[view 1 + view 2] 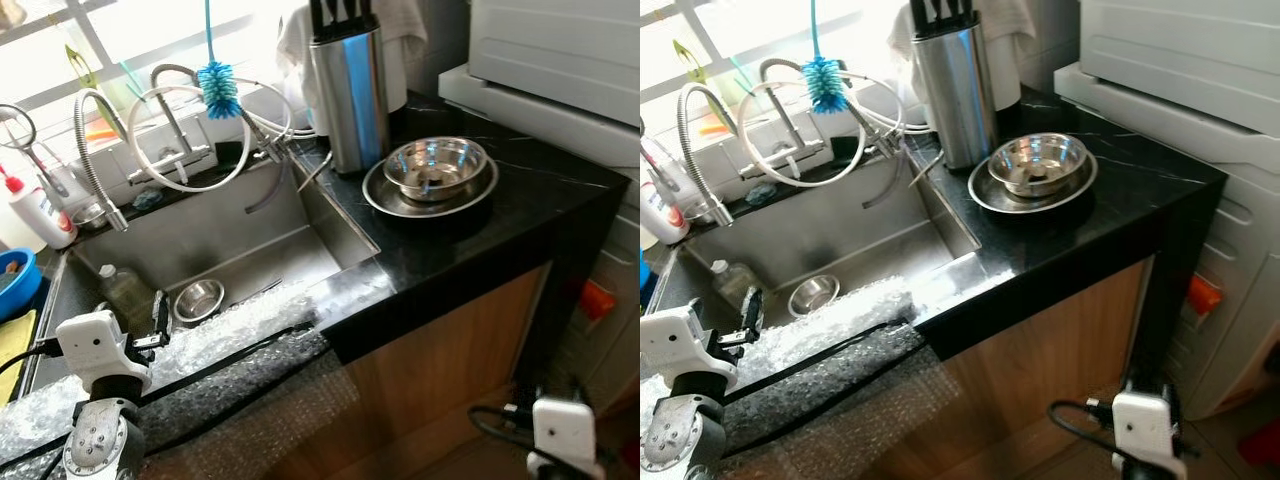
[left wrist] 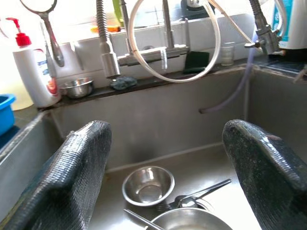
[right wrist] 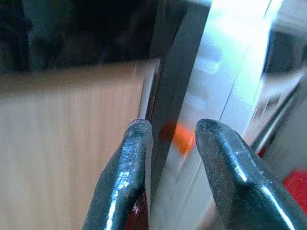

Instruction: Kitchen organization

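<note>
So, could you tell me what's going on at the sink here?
The robot stands at the kitchen sink with its left gripper open and empty over the basin, above a small steel bowl and some cutlery on the bottom. Its right gripper hangs low by the wooden cabinet front, holding nothing. On the black counter, a steel bowl sits in a plate.

The left hand hangs over the sink's near edge. A small bowl sits in the sink just past it. Far to its right, two stacked bowls sit on the tabletop.
</note>
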Controlling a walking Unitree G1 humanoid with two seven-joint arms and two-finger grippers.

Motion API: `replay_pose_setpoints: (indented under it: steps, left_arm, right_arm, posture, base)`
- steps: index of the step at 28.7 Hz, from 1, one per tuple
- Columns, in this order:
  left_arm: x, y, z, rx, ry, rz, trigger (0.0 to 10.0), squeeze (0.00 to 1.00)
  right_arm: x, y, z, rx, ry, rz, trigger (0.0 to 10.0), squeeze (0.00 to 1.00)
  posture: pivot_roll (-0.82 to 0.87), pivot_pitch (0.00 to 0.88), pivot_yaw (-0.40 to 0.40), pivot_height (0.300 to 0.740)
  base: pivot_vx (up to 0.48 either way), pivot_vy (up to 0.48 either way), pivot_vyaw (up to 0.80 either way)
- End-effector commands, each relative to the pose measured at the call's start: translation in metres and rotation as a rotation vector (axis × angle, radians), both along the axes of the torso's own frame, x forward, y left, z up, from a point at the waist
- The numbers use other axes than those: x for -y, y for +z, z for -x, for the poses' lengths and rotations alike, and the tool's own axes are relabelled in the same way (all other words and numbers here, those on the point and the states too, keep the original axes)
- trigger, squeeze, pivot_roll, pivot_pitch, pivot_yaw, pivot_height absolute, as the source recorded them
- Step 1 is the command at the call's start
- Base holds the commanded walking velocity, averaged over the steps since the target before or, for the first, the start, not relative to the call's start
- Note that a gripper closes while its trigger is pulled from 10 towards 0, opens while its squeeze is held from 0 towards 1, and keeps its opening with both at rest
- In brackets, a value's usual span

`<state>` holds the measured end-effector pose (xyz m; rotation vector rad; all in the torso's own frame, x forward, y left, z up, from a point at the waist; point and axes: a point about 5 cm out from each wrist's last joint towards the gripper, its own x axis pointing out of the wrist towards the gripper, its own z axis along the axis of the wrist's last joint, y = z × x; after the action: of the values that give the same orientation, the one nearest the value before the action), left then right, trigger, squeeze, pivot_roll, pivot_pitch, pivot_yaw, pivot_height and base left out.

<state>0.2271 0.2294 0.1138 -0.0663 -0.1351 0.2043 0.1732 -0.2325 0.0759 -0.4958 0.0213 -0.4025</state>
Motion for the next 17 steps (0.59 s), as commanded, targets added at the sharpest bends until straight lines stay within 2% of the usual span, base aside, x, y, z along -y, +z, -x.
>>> replay_pose_setpoints:
  steps: [1,3,4,5,6,7,9,12,13,14,15,17]
  left_arm:
    - [-0.006,0.002,-0.001,0.005,0.008,-0.021,10.0,0.0]
    - [-0.006,0.001,-0.003,0.006,0.007,-0.022,10.0,0.0]
    - [-0.006,0.001,-0.003,0.006,0.007,-0.022,10.0,0.0]
    - [-0.006,0.001,-0.003,0.005,0.007,-0.022,10.0,0.0]
    - [-0.006,0.001,-0.003,0.006,0.006,-0.023,10.0,0.0]
    - [-0.006,0.001,-0.004,0.007,0.005,-0.024,10.0,0.0]
    - [-0.006,0.001,-0.005,0.008,0.005,-0.024,10.0,0.0]
    - [-0.006,0.0,-0.005,0.009,0.004,-0.024,10.0,0.0]
    - [-0.005,0.0,-0.007,0.011,0.004,-0.024,10.0,0.0]
    - [-0.005,0.0,-0.007,0.011,0.004,-0.024,10.0,0.0]
    - [-0.004,0.0,-0.008,0.014,0.003,-0.024,10.0,0.0]
    - [-0.004,0.0,-0.009,0.017,0.002,-0.024,10.0,0.0]
  right_arm:
    - [-0.012,0.024,-0.013,0.07,0.051,0.014,10.0,0.0]
    - [-0.019,0.051,-0.028,0.147,0.079,0.013,10.0,0.0]
    - [-0.019,0.051,-0.028,0.147,0.079,0.013,10.0,0.0]
    - [-0.024,0.069,-0.041,0.201,0.118,-0.001,10.0,0.0]
    - [-0.028,0.077,-0.048,0.215,0.154,-0.006,10.0,0.0]
    - [-0.036,0.09,-0.061,0.23,0.237,-0.011,10.0,0.0]
    - [-0.041,0.1,-0.068,0.237,0.291,-0.02,10.0,0.0]
    - [-0.043,0.104,-0.07,0.228,0.307,-0.025,10.0,0.0]
    - [-0.051,0.117,-0.086,0.235,0.389,-0.015,10.0,0.0]
    - [-0.051,0.117,-0.086,0.235,0.389,-0.015,10.0,0.0]
    - [-0.059,0.128,-0.101,0.246,0.472,-0.033,10.0,0.0]
    - [-0.063,0.132,-0.107,0.237,0.516,-0.043,10.0,0.0]
  posture:
    - [-0.2,0.0,0.236,0.74]
    - [-0.2,0.0,0.237,0.74]
    - [-0.2,0.0,0.237,0.74]
    - [-0.19,0.0,0.237,0.74]
    - [-0.19,0.0,0.236,0.74]
    - [-0.19,0.0,0.236,0.74]
    - [-0.19,0.0,0.235,0.74]
    - [-0.19,0.0,0.235,0.74]
    - [-0.19,0.0,0.234,0.74]
    - [-0.19,0.0,0.234,0.74]
    - [-0.18,0.0,0.232,0.74]
    - [-0.18,0.0,0.231,0.74]
  base:
    - [0.0,0.0,0.0]
    - [0.0,0.0,0.0]
    - [0.0,0.0,0.0]
    - [0.0,0.0,0.0]
    - [0.0,0.0,0.0]
    - [0.0,0.0,0.0]
    - [0.0,0.0,0.0]
    - [0.0,0.0,0.0]
    - [0.0,0.0,0.0]
    - [0.0,0.0,0.0]
    - [0.0,0.0,0.0]
    - [0.0,0.0,0.0]
